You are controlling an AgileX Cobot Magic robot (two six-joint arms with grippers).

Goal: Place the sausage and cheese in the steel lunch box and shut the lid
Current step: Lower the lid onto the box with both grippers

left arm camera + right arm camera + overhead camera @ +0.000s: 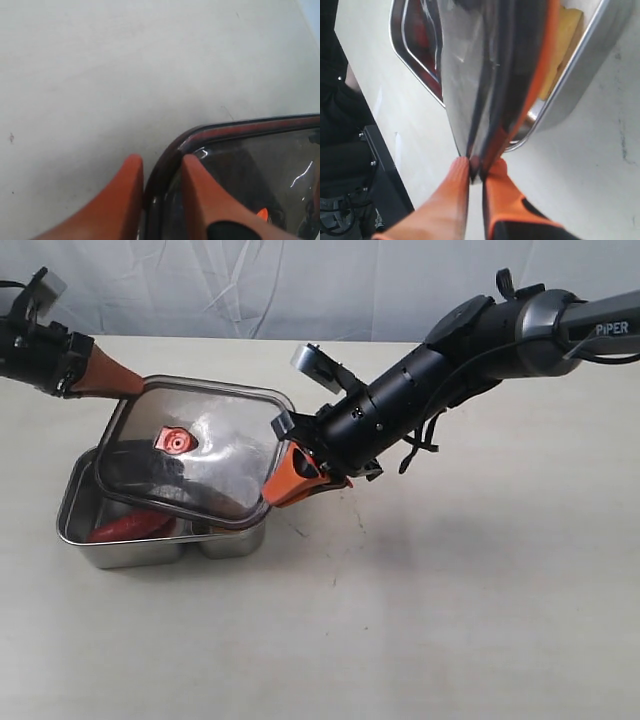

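One pale table [480, 620] carries everything, and on its left side stands the steel lunch box [75, 515], a shiny tray whose near left part lies uncovered. Over the box, skewed and shifted towards the far right, hangs the lid [220, 455], dark and translucent with an orange-red seal under its rim; it covers the far and right part of the tray, and whether it touches the tray's edge cannot be told. Both arms hold it by opposite corners. The right end effector [272, 498] reaches in from the right and pinches the lid's near right corner, its orange fingers [455, 200] pressed flat on either face of the edge. The left end effector [135, 388] comes from the far left, and its two fingers [120, 205] straddle the far left corner, closed against the rim on both sides. The sausage [130, 526] lies in the box's left compartment, red and partly under the lid's near edge. The cheese [565, 35] shows clearly only in the right wrist view, a yellow block inside the tray against its wall, below the lid. The small orange-red valve [175, 441] sits on the lid's upper face
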